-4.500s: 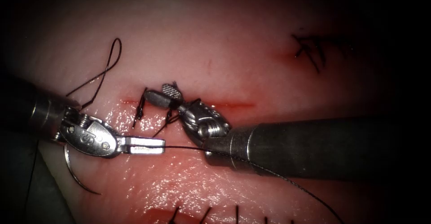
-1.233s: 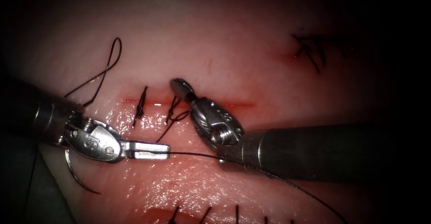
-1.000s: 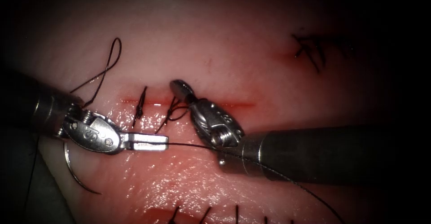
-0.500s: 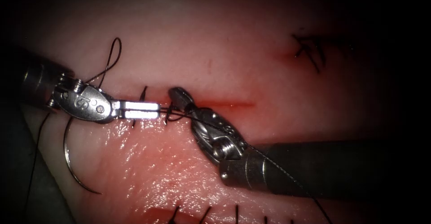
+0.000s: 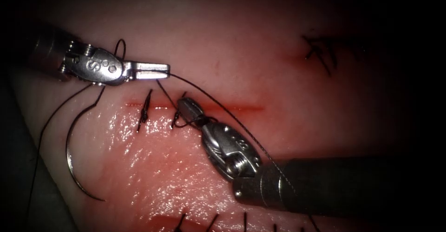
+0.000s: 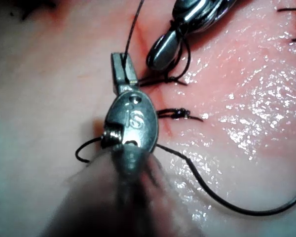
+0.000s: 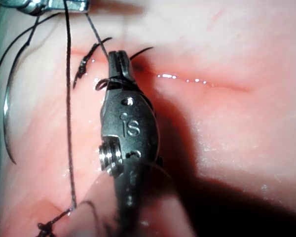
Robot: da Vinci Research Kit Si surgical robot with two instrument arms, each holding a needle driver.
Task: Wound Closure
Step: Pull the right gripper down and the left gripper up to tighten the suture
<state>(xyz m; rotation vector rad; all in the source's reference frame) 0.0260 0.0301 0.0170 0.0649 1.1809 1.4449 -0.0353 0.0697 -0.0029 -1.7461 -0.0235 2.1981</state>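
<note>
Left jaws [image 5: 155,70] clamped on thread [image 5: 218,107], upper left of frame, above cut [image 5: 232,107]. Right jaws [image 5: 188,107] closed on thread at second stitch [image 5: 177,119], centre. Needle [image 5: 72,162] loose on tissue [image 5: 260,50], lower left, not embedded.

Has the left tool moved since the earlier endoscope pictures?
Yes. The left tool, shut on the thread, has gone from below the cut to above it, while the needle lies free on the tissue.
</note>
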